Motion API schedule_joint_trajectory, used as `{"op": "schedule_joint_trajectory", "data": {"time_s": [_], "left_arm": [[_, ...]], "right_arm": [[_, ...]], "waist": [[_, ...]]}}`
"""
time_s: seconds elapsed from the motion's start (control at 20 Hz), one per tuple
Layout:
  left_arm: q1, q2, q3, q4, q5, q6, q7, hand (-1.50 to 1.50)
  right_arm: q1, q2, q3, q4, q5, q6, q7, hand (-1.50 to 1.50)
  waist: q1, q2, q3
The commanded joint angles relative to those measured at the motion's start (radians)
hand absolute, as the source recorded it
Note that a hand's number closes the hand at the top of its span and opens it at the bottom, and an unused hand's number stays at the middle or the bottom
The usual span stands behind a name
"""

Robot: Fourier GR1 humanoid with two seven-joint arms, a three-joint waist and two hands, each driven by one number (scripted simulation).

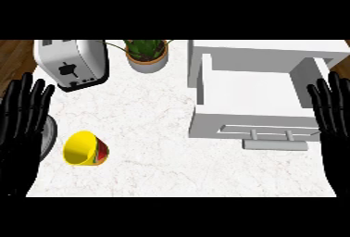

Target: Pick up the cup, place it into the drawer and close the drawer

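Note:
A yellow cup (84, 148) with a red and green band lies on its side on the white counter at the lower left, its mouth facing left. The white drawer (249, 92) stands pulled open at the right, empty inside, with a grey handle (275, 138) on its front. My left hand (24, 118) rests open at the left edge, fingers up, just left of the cup and apart from it. At the right edge my right hand (334, 109) rests open beside the drawer's right wall.
A silver toaster (73, 62) stands at the back left. A potted plant (147, 54) sits beside it at the back middle. A dark round object (48, 139) shows partly behind my left hand. White counter (150, 115) lies between cup and drawer.

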Motion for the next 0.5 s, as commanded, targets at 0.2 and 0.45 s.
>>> {"op": "schedule_joint_trajectory", "data": {"time_s": [0.2,0.45], "left_arm": [[0.003,0.163,0.02,0.007,0.394,-0.39,-0.054,-1.5],[0.077,0.247,0.109,0.22,0.692,-0.535,0.043,-1.5]], "right_arm": [[-0.026,0.011,-0.001,-0.023,-0.009,-0.003,-0.024,-1.5],[-0.024,-0.051,0.031,0.047,-0.085,0.113,0.071,-1.5]], "waist": [[-0.017,-0.017,0.032],[-0.016,-0.008,0.033]]}}
